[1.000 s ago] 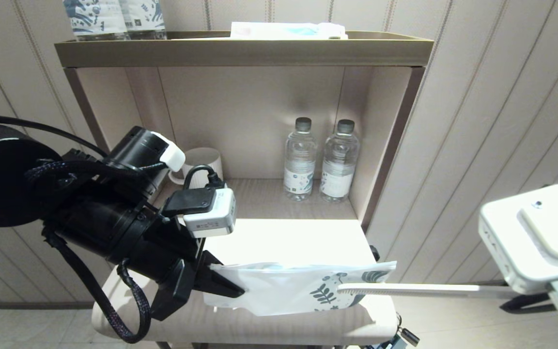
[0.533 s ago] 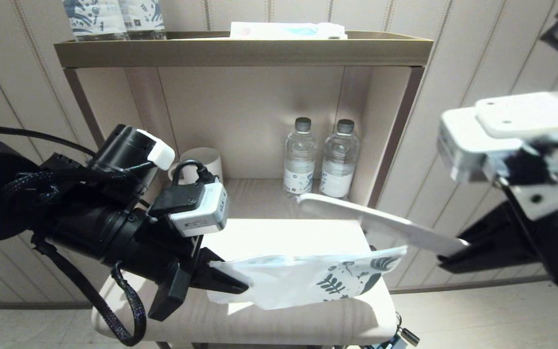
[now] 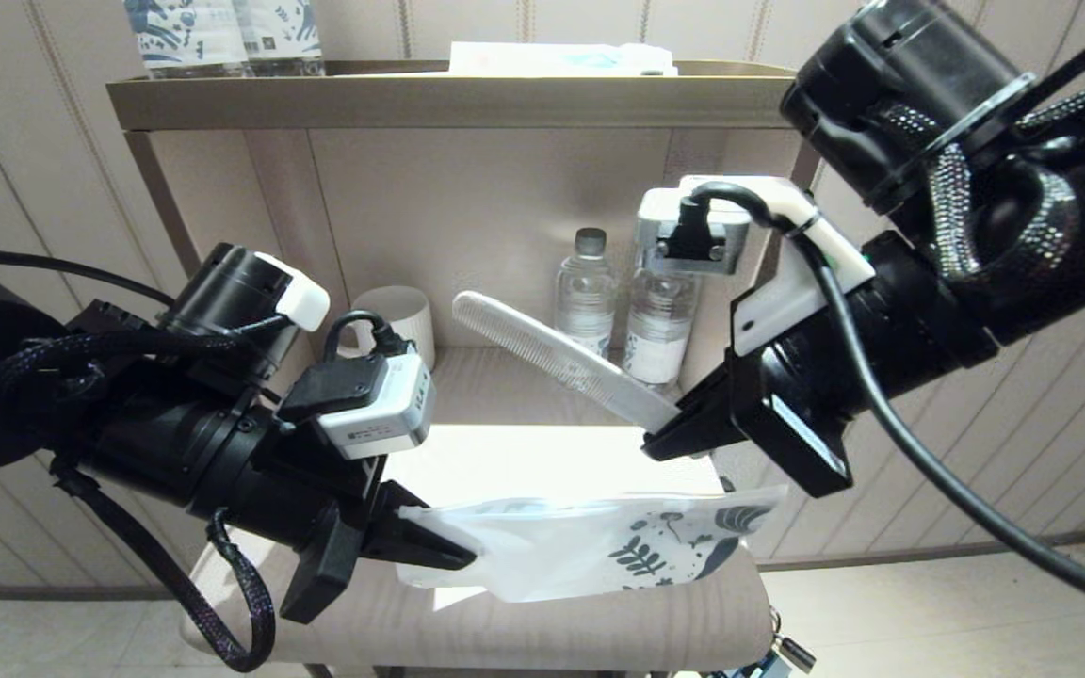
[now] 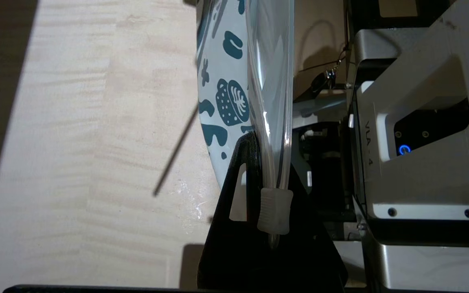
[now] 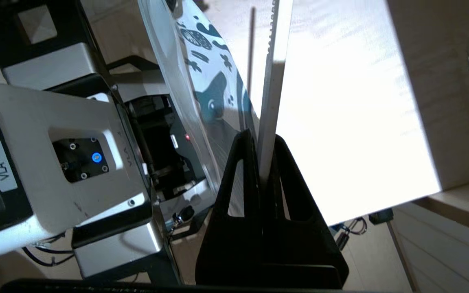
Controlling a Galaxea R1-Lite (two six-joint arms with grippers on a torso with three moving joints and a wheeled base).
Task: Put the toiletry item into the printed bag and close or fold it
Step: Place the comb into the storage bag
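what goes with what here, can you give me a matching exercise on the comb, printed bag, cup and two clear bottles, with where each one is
Things:
1. toiletry item
2. printed bag
3. white cup
4. two clear bottles

Places:
A. back of the lower shelf, robot's left side
B. held in the right gripper, above the bag
C. held in the left gripper, over the table front
D. back of the lower shelf, robot's right side

Pairs: 1-B, 2-C, 3-A, 4-D

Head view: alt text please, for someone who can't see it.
Left gripper holds the printed bag above a pale table, while the right gripper holds a white comb higher up, not in the bag. Behind them, a shelf holds two water bottles.
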